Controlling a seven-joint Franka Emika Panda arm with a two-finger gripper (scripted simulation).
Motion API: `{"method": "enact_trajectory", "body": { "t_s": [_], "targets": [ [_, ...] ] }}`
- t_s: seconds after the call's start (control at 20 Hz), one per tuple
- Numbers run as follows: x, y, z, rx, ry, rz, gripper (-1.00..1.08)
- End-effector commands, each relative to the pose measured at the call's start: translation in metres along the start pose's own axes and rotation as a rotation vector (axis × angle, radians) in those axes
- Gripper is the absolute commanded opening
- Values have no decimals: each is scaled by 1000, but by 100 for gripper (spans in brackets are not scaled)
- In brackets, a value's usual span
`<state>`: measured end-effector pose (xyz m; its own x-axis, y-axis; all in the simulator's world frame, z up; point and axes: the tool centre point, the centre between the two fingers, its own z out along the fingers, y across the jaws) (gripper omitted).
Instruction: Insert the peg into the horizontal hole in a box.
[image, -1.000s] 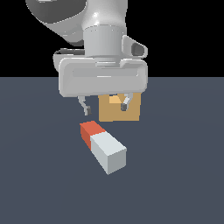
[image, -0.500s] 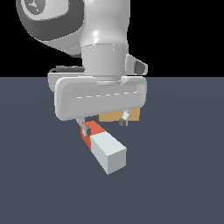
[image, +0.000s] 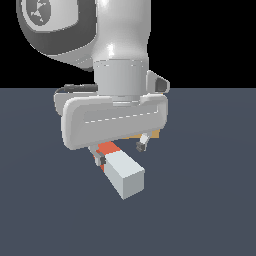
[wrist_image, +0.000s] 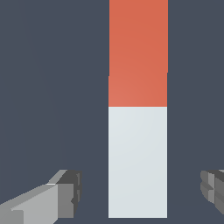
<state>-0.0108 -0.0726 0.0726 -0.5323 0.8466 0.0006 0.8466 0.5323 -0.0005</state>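
The peg (image: 120, 169) lies flat on the dark floor, its orange-red part toward the arm and its pale grey-white part toward the camera. In the wrist view the peg (wrist_image: 138, 131) runs between the two fingers. My gripper (image: 121, 152) is open and low over the peg, one fingertip (image: 101, 160) on each side of it, not touching. The tan box (image: 150, 135) is almost hidden behind my hand; only a thin strip shows. Its hole is hidden.
The dark grey floor (image: 210, 200) spreads around the peg. My wide grey hand (image: 115, 122) blocks the view behind the peg.
My hand has come down and forward over the peg, covering the box. The open fingers now straddle the peg near where orange meets white.
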Motion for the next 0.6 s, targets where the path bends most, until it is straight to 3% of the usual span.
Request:
{"method": "enact_trajectory", "body": {
  "t_s": [0.0,0.55],
  "targets": [
    [0,1,0,0,0,0,100],
    [1,1,17,0,-1,4,100]
  ]
}}
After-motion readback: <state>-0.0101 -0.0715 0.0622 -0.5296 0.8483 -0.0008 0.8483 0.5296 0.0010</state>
